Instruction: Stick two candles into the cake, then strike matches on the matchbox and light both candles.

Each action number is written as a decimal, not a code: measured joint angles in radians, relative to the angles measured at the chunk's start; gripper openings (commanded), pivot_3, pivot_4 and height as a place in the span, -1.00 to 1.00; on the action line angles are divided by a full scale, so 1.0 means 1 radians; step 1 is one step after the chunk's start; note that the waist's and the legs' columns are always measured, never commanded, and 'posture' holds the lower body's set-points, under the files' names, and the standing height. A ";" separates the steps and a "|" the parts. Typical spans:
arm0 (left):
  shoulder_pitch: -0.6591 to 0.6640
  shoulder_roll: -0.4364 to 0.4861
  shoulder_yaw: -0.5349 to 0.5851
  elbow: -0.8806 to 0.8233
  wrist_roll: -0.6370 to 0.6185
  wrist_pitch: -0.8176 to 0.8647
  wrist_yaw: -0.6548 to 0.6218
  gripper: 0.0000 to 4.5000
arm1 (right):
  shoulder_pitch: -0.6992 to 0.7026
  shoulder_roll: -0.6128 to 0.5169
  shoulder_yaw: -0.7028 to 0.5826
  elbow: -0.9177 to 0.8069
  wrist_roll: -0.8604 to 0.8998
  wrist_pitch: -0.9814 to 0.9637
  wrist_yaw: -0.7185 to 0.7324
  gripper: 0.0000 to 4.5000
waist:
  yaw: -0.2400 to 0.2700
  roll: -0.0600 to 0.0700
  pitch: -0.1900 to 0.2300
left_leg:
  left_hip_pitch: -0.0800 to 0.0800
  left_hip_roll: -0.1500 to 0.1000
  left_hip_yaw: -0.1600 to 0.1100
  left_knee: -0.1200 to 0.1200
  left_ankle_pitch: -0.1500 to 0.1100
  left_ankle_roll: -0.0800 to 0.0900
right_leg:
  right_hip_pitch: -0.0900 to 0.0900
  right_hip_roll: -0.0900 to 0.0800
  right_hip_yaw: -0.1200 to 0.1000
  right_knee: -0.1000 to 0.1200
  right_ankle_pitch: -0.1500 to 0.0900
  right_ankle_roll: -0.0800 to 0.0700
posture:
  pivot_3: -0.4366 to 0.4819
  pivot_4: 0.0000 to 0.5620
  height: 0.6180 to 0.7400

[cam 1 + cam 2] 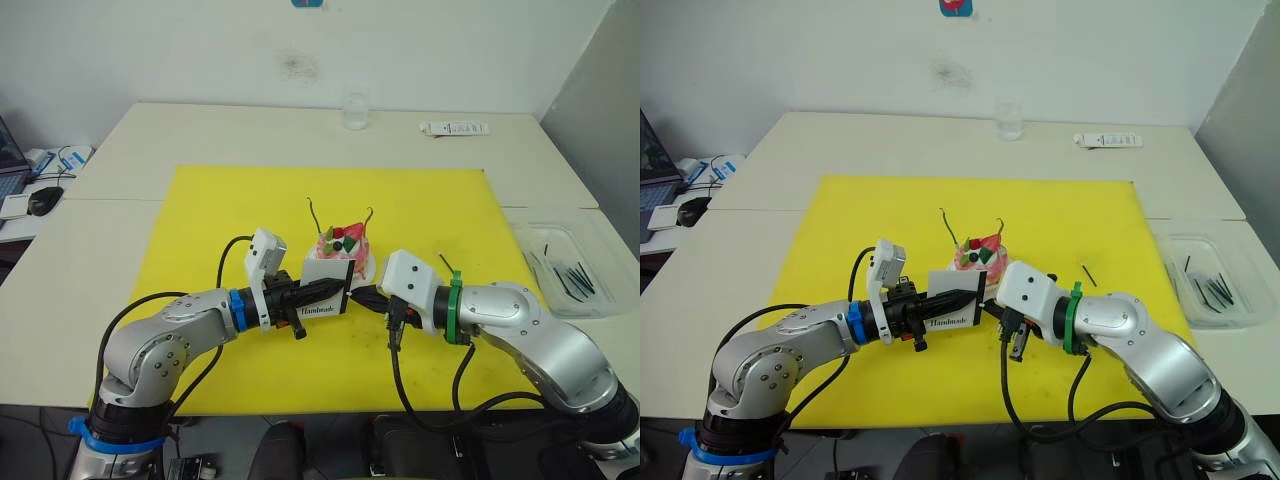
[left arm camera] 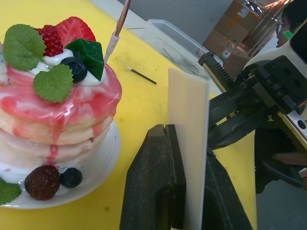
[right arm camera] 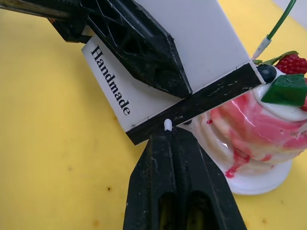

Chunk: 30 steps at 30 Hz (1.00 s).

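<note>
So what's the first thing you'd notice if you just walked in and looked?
The pink cake in the middle of the yellow mat, with two thin candles sticking up from it. Right in front, the left hand grips a white matchbox, and the right hand presses a white-tipped match against its black strip.

I saw right gripper (image 3: 168,128) pinching white-tipped match (image 3: 168,125) against black strip of flat white "Handmade" matchbox (image 3: 201,52), held by left gripper (image 3: 180,88); pink layered cake (image 3: 254,129) beside.
</note>
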 measured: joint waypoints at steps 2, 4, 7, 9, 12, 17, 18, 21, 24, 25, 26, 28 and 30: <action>0.000 0.000 0.000 0.001 0.001 0.001 0.002 -1.00 | -0.013 0.007 0.011 0.014 -0.011 -0.001 -0.001 -0.97 | 0.000 0.000 0.000 | 0.000 0.000 0.000 0.000 0.000 0.000 | 0.000 0.000 0.000 0.000 0.000 0.000 | -0.05 -0.47 1.00; 0.000 -0.001 0.001 0.002 0.001 0.001 0.005 -1.00 | -0.020 0.011 0.020 0.024 -0.021 -0.003 0.000 -0.97 | 0.000 0.000 0.000 | 0.000 0.000 0.000 0.000 0.000 0.000 | 0.000 0.000 0.000 0.000 0.000 0.000 | -0.05 -0.47 1.00; 0.000 -0.003 0.002 0.005 0.001 0.005 0.012 -1.00 | -0.024 0.014 0.031 0.035 -0.035 -0.011 0.001 -0.97 | 0.000 0.000 0.000 | 0.000 0.000 0.000 0.000 0.000 0.000 | 0.000 0.000 0.000 0.000 0.000 0.000 | -0.05 -0.47 1.00; -0.005 -0.014 0.010 0.008 -0.009 0.025 0.026 -1.00 | -0.036 0.013 0.048 0.056 -0.045 -0.026 0.009 -0.97 | 0.000 0.000 0.000 | 0.000 0.000 0.000 0.000 0.000 0.000 | 0.000 0.000 0.000 0.000 0.000 0.000 | -0.05 -0.47 1.00; -0.075 -0.022 0.033 0.015 -0.054 0.038 0.039 -1.00 | -0.055 -0.009 0.072 0.078 -0.063 -0.042 0.053 -0.97 | 0.001 0.000 0.000 | -0.001 0.000 -0.002 0.001 0.000 0.000 | 0.000 0.000 -0.002 0.001 0.000 0.000 | -0.05 -0.47 1.00; -0.299 0.131 0.153 0.064 -0.049 -0.013 -0.017 -1.00 | -0.052 -0.064 0.076 0.065 -0.046 -0.046 0.127 -0.97 | -0.002 0.000 0.000 | -0.001 -0.001 0.000 0.001 0.000 0.000 | 0.000 0.004 0.000 0.000 0.000 0.001 | -0.05 -0.47 1.00; -0.298 0.167 0.171 0.064 -0.041 -0.023 -0.036 -1.00 | -0.050 -0.070 0.061 0.065 -0.038 -0.044 0.133 -0.97 | -0.007 0.000 0.000 | 0.000 0.000 0.002 0.001 0.000 0.000 | 0.000 0.004 0.002 0.000 0.000 0.001 | -0.05 -0.47 1.00; -0.226 0.214 0.170 0.059 -0.041 -0.011 -0.078 -1.00 | -0.051 -0.065 0.011 0.058 -0.026 -0.031 0.128 -0.97 | -0.006 -0.001 0.000 | -0.001 0.001 0.001 0.000 0.000 0.000 | -0.001 0.001 0.001 0.000 0.000 0.001 | -0.05 -0.47 1.00; -0.164 0.232 0.171 0.053 -0.042 -0.002 -0.094 -1.00 | -0.054 -0.044 -0.027 0.054 -0.009 -0.003 0.110 -0.97 | -0.001 -0.001 0.000 | -0.002 0.001 -0.001 0.000 0.000 0.000 | -0.002 0.001 -0.001 0.000 0.000 0.001 | -0.05 -0.47 1.00; -0.143 0.236 0.175 0.046 -0.045 0.002 -0.094 -1.00 | -0.054 -0.033 -0.041 0.050 0.004 0.011 0.104 -0.97 | -0.001 -0.001 0.000 | -0.002 0.001 -0.001 0.000 0.000 0.000 | -0.002 0.001 -0.001 0.000 0.000 0.001 | -0.05 -0.47 1.00; -0.126 0.236 0.179 0.040 -0.050 0.004 -0.094 -1.00 | -0.055 -0.026 -0.054 0.044 0.012 0.026 0.096 -0.97 | -0.001 -0.001 0.000 | -0.002 0.001 -0.001 0.000 0.000 0.000 | -0.002 0.000 -0.001 0.000 0.000 0.001 | -0.05 -0.47 1.00; -0.092 0.236 0.181 0.033 -0.060 0.012 -0.090 -1.00 | -0.058 -0.013 -0.082 0.029 0.029 0.058 0.081 -0.97 | -0.001 -0.001 0.000 | -0.002 0.001 -0.001 0.000 0.000 0.000 | -0.002 0.000 -0.001 0.000 0.000 0.001 | -0.05 -0.47 1.00; -0.069 0.232 0.183 0.031 -0.065 0.017 -0.081 -1.00 | -0.065 0.001 -0.103 0.018 0.048 0.083 0.067 -0.97 | -0.001 -0.001 0.000 | -0.002 0.001 -0.001 0.001 0.000 0.000 | -0.002 -0.001 -0.001 0.000 0.000 0.001 | -0.05 -0.47 1.00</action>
